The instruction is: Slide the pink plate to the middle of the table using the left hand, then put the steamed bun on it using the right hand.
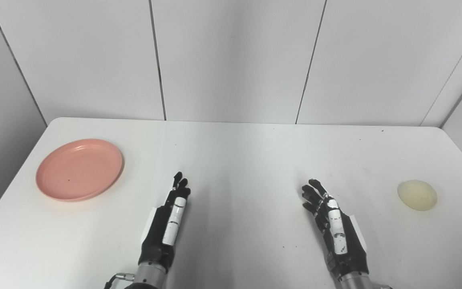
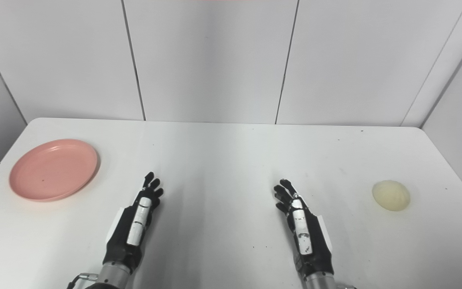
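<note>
1. My forearms are cut off at the bottom edge of the frame; only the wrists and hands show. My thumbs are hard to make out, since both hands stand edge-on.
2. My left hand sits at lower centre-left, fingers straight and pointing up the frame, released and holding nothing.
3. My right hand sits at lower centre-right, fingers slightly curled and spread, also released and empty.
4. The pink plate lies flat at the left of the frame, near the left edge of the table, well apart from my left hand.
5. The bun rests at the right of the frame, near the table's right edge, apart from my right hand.
6. Between my hands and up to the table's far edge, the white surface lies bare.
</note>
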You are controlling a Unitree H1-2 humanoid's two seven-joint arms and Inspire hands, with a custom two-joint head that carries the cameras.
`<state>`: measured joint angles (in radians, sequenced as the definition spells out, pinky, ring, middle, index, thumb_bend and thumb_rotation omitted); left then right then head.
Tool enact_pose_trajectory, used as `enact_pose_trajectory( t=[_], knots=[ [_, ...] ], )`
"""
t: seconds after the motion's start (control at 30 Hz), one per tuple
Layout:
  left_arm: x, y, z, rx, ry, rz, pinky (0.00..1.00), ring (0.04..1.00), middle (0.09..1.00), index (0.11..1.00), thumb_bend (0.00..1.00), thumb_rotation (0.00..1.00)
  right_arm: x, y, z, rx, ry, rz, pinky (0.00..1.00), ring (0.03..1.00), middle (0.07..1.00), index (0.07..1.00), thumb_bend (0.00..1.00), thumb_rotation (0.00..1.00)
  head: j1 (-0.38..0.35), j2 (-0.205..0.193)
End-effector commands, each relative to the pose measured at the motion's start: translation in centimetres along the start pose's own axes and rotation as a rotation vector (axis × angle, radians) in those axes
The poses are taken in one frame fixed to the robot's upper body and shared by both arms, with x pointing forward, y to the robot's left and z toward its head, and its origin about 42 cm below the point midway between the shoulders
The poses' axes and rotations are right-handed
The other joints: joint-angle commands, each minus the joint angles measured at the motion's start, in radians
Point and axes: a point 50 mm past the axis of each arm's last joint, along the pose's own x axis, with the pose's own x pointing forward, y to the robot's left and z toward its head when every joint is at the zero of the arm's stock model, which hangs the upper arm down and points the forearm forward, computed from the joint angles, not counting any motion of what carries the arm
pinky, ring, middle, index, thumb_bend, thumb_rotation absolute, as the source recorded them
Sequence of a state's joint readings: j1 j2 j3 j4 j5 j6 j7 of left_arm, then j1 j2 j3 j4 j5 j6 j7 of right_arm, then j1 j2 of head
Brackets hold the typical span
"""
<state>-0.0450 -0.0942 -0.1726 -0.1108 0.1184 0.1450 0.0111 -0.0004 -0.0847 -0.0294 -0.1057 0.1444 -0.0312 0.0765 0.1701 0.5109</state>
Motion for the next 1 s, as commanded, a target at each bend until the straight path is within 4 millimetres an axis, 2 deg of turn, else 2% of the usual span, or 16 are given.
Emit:
enact_pose_trajectory(
  t=[0.0, 0.2, 0.3, 0.5, 0.77, 0.87, 0.97],
  knots=[
    [1.0, -1.6, 0.6, -0.012, -0.033, -0.03, 0.99, 0.97, 1.0, 1.0, 0.57, 1.0, -0.4, -1.3, -0.8, -0.013, -0.024, -0.008, 0.92, 0.906, 0.882, 0.894, 0.72, 1.0, 0.015, -0.01],
    [1.5, -2.3, -0.3, -0.009, -0.039, -0.038, 0.99, 0.98, 1.0, 1.0, 0.55, 1.0, -0.1, -2.1, -1.6, -0.013, -0.018, -0.004, 0.93, 0.911, 0.887, 0.901, 0.7, 1.0, 0.037, -0.06],
    [1.6, -2.3, -0.7, -0.001, -0.041, -0.037, 0.95, 0.969, 1.0, 1.0, 0.56, 1.0, 0.0, -2.3, -2.1, -0.017, -0.017, -0.003, 0.93, 0.906, 0.878, 0.9, 0.69, 1.0, 0.038, -0.073],
    [2.0, -2.3, -1.8, 0.003, -0.039, -0.038, 0.93, 0.966, 1.0, 1.0, 0.57, 1.0, 0.2, -2.5, -3.0, -0.025, -0.011, 0.006, 0.94, 0.919, 0.891, 0.917, 0.68, 1.0, 0.054, -0.124],
    [2.3, -1.9, -2.8, 0.003, -0.031, -0.034, 0.92, 0.962, 1.0, 1.0, 0.6, 1.0, 0.5, -2.1, -3.6, -0.012, -0.003, 0.006, 0.97, 0.933, 0.904, 0.925, 0.65, 1.0, 0.042, -0.162],
    [2.6, -1.6, -3.3, 0.007, -0.034, -0.029, 0.92, 0.957, 1.0, 1.0, 0.62, 1.0, 0.8, -1.8, -4.1, -0.013, -0.001, 0.005, 0.97, 0.93, 0.898, 0.918, 0.65, 1.0, 0.031, -0.188],
    [2.9, -1.3, -3.6, -0.016, -0.034, -0.018, 0.95, 0.97, 1.0, 1.0, 0.61, 1.0, 1.2, -1.6, -4.5, -0.01, -0.002, 0.002, 0.95, 0.921, 0.889, 0.907, 0.66, 1.0, 0.02, -0.204]
  ],
)
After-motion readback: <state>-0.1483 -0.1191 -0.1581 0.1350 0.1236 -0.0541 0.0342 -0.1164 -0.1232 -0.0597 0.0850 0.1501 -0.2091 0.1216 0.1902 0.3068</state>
